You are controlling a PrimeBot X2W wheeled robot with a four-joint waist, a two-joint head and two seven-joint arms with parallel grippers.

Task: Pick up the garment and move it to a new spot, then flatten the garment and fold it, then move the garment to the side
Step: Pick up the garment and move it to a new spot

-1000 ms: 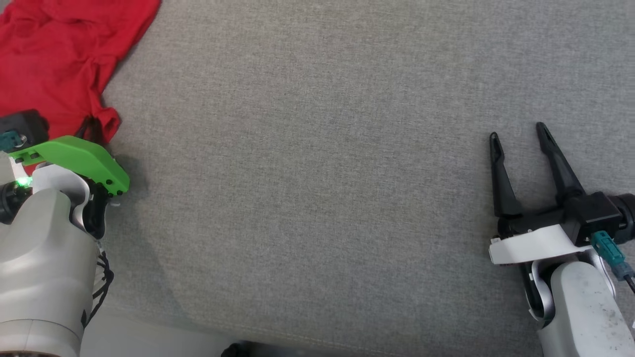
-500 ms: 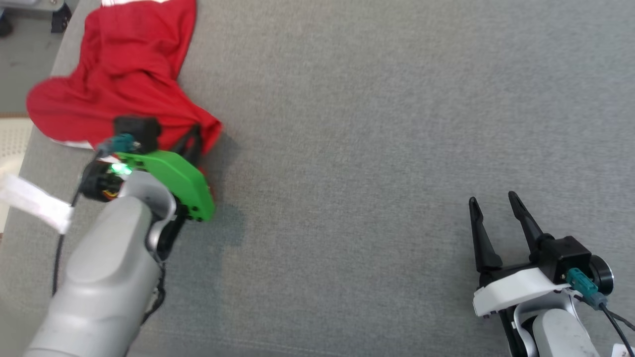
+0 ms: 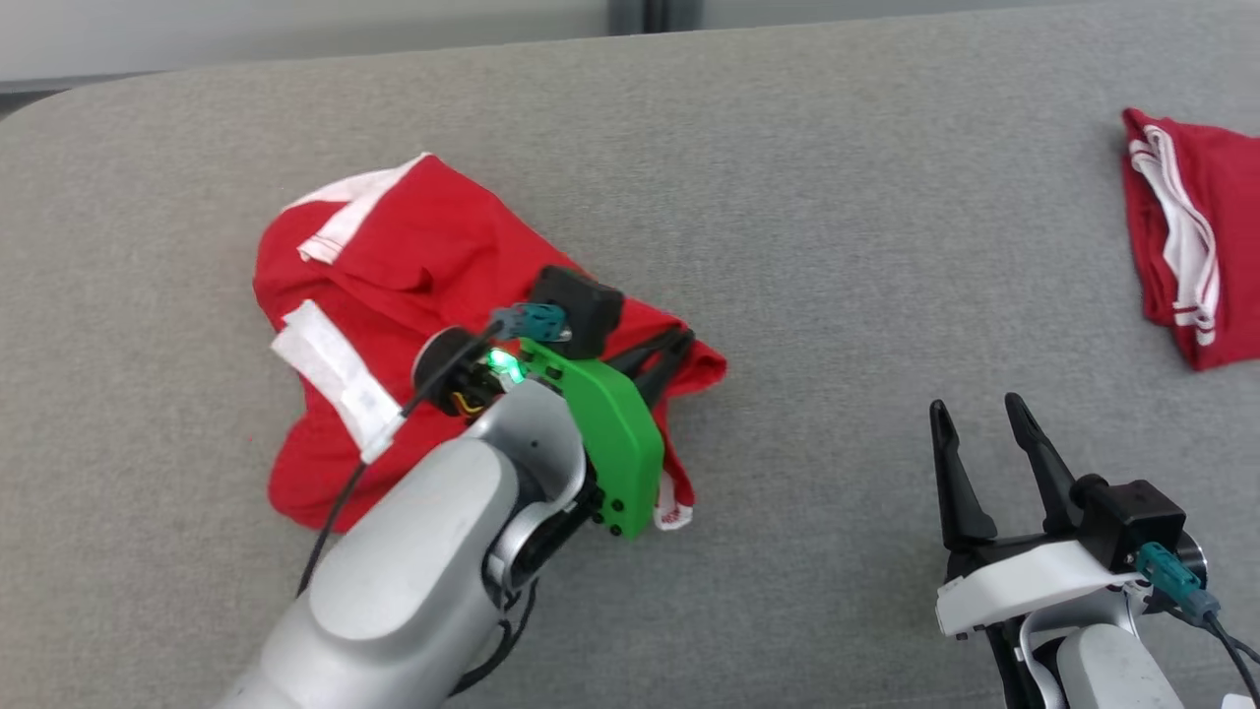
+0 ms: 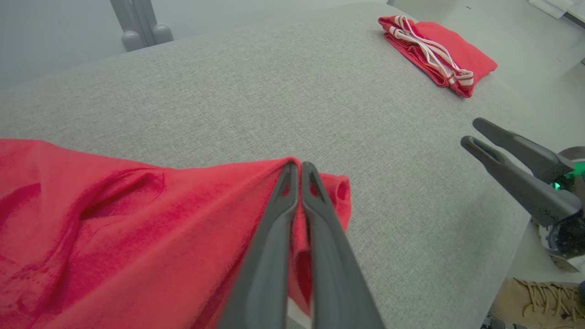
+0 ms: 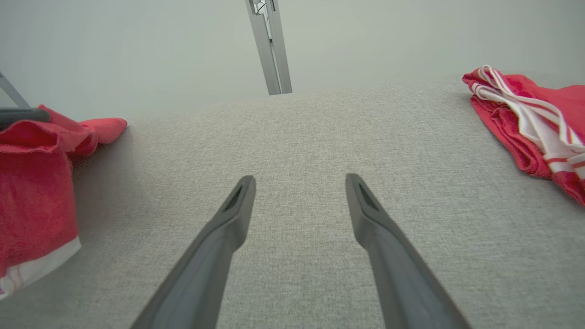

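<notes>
Looking down through the head camera, I see the crumpled red garment (image 3: 394, 295) lying on the grey fabric counter (image 3: 807, 177), left of centre, with a white hem band along its far edge and a white label (image 3: 335, 369) on my left arm's cable showing above its near-left part. My left claw (image 3: 684, 342), carried behind a green wrist bracket (image 3: 615, 443), reaches to the garment's right-hand edge. In the left wrist view its two fingers (image 4: 315, 219) are clenched together with a fold of the red cloth pinched between them, and the cloth bunches up at the tips. That edge is lifted off the counter. My right claw (image 3: 975, 418) sits at the lower right, well apart from the garment, fingers spread and grasping nothing; the right wrist view shows bare counter between the two fingers (image 5: 228, 224), with the garment at that view's left edge. A second garment (image 3: 1181, 256), also red with white stripes and folded, lies near the counter's far right edge, well apart from both claws. In the left wrist view a tan laced boot (image 4: 525, 297) shows beyond the counter at the lower right corner.
</notes>
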